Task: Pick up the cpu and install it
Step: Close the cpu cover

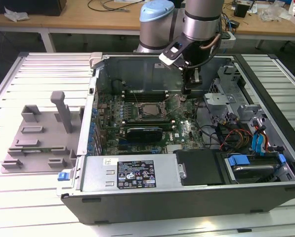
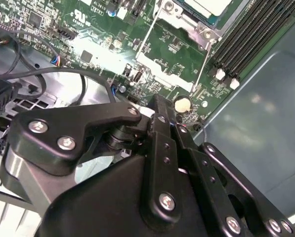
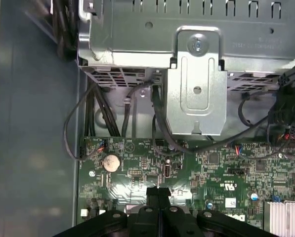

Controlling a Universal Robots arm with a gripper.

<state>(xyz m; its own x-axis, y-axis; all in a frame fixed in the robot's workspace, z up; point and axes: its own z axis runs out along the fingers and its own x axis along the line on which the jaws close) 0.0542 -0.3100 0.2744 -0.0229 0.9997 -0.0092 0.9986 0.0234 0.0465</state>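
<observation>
In the second wrist view, cpu [image 2: 210, 4].

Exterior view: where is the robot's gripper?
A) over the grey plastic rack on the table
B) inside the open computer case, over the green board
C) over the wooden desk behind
B: the gripper hangs inside the computer case, above the green board.

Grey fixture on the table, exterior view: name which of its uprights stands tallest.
The slim post with the wider head, on the fixture's side nearest the computer case; the other blocks are low stubs.
</observation>
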